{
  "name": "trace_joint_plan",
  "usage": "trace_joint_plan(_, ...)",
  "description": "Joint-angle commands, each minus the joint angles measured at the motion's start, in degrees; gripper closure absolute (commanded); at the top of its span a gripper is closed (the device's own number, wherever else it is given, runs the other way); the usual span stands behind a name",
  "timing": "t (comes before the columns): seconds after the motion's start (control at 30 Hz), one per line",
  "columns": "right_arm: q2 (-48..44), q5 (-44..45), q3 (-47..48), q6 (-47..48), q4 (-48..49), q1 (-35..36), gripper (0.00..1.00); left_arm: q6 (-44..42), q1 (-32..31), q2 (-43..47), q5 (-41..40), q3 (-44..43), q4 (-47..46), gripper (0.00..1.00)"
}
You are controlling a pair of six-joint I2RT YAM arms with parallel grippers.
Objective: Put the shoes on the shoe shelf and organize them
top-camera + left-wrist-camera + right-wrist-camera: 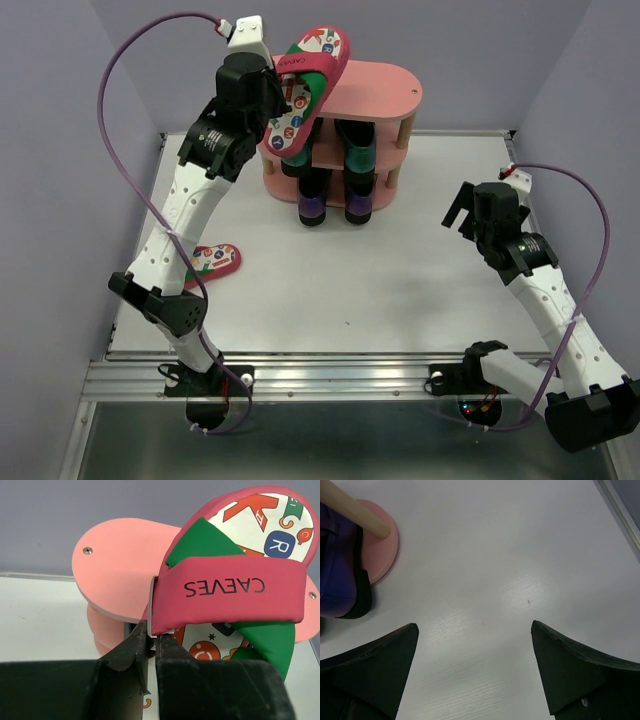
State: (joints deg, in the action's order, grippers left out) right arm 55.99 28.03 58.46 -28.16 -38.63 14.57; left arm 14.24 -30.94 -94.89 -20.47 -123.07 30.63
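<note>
A red flip-flop (312,68) (235,585) hangs tilted over the left end of the shoe shelf's top board (385,88) (120,565). My left gripper (283,98) (152,639) is shut on its edge by the strap. The second red flip-flop (213,262) lies on the table at the left, beside the left arm. Two dark-green loafers (355,148) stand on the middle tier. Two purple loafers (312,206) (337,575) stand on the bottom tier. My right gripper (462,214) (475,635) is open over bare table to the right of the shelf, holding nothing.
The shelf stands at the back middle of the white table (400,280). A wooden post (355,510) and the bottom pink board (382,547) sit at the right wrist view's upper left. Grey walls enclose the table on three sides.
</note>
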Motion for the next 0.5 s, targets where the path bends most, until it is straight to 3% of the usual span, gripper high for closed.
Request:
trace_joint_plan(0.0,0.09,-0.08,2.89,-0.66,1.19,-0.51,0.00,1.05,1.67,0.33,2.10,-6.48,-9.98,1.00)
trace_joint_plan(0.47,0.88,-0.61,3.24,-1.19,1.19,-0.51,0.00,7.29,5.98,-7.15,4.65,-11.32,-10.68,1.00)
